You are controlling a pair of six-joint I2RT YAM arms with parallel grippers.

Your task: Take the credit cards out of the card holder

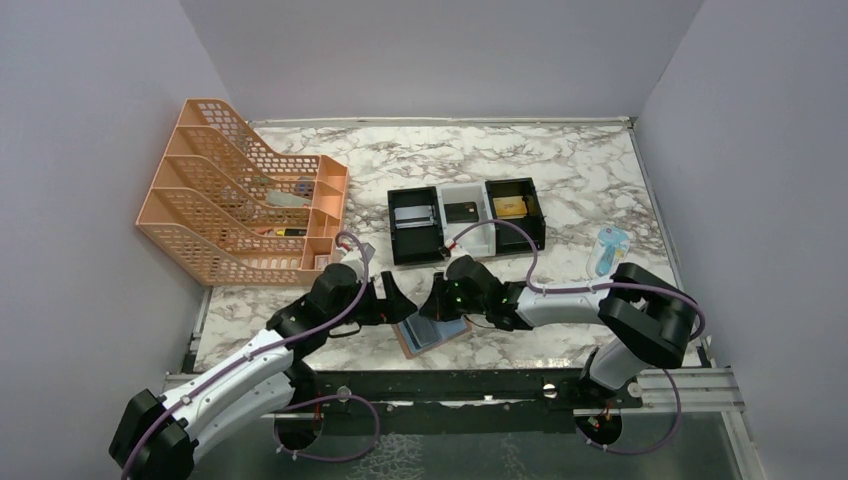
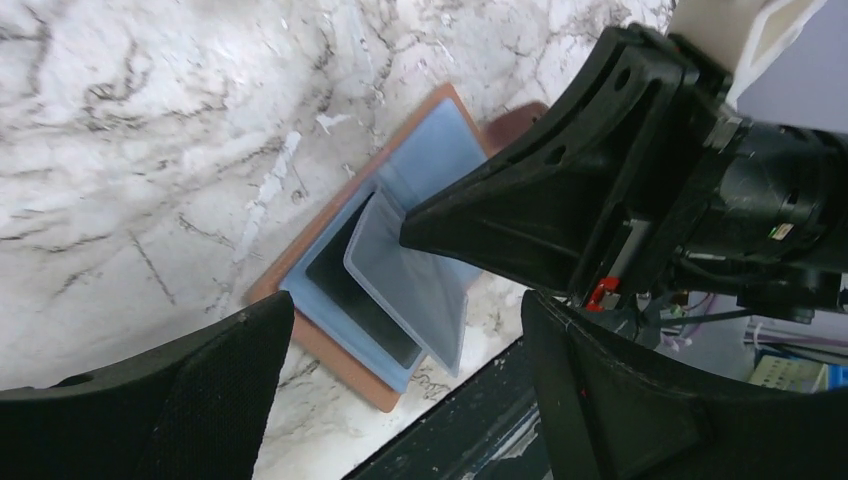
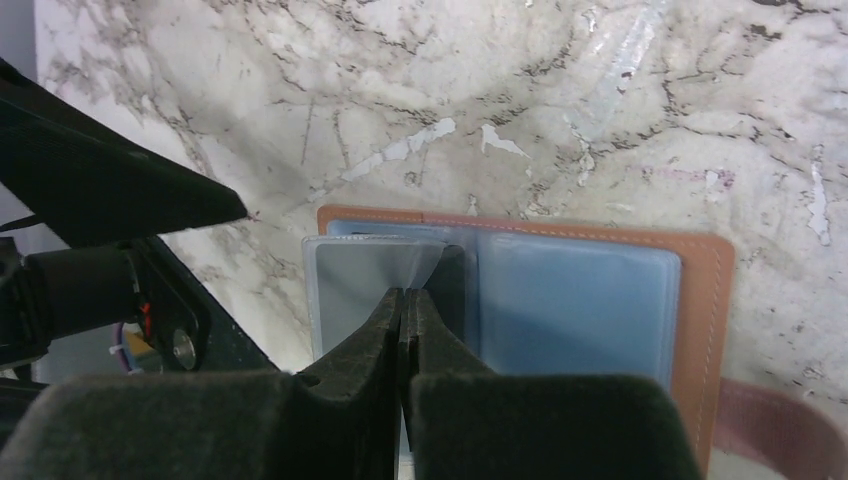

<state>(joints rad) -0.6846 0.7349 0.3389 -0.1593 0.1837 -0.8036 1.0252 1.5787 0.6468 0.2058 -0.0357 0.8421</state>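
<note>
Right wrist: R gripper (image 3: 403, 296) closed tight on clear sleeve (image 3: 350, 272) of card holder (image 3: 706, 300), apparently; L gripper (image 2: 405, 310) wide, empty, near

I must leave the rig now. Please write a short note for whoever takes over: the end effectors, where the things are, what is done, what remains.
Left end effector: open, holding nothing, beside the card holder.
Right end effector: shut on a clear sleeve of the holder, holding it raised.
Card holder: open, flat on the table at the near edge. A dark card seems to sit in the pocket under the sleeve.
Done: holder opened. The tray behind it holds three flat items, possibly cards.
Left: pull out whatever cards remain.
</note>
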